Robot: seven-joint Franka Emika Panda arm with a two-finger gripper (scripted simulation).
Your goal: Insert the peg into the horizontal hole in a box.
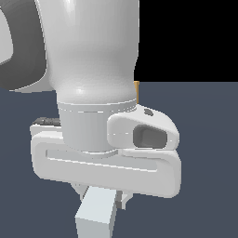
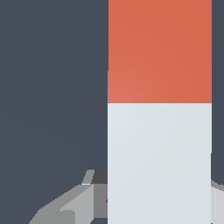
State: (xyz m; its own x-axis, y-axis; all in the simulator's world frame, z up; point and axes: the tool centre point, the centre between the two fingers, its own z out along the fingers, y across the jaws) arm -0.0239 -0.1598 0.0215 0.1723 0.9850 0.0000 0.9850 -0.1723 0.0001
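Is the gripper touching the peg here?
Cannot tell. The peg runs between the fingers in the wrist view, but it covers the pad faces; the exterior view does not show contact either.

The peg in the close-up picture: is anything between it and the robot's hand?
No. The peg sits right at the hand, with nothing visible in between. The wrist view shows only bare floor around its red end. Whether the hand's fingers are clamped on it cannot be told.
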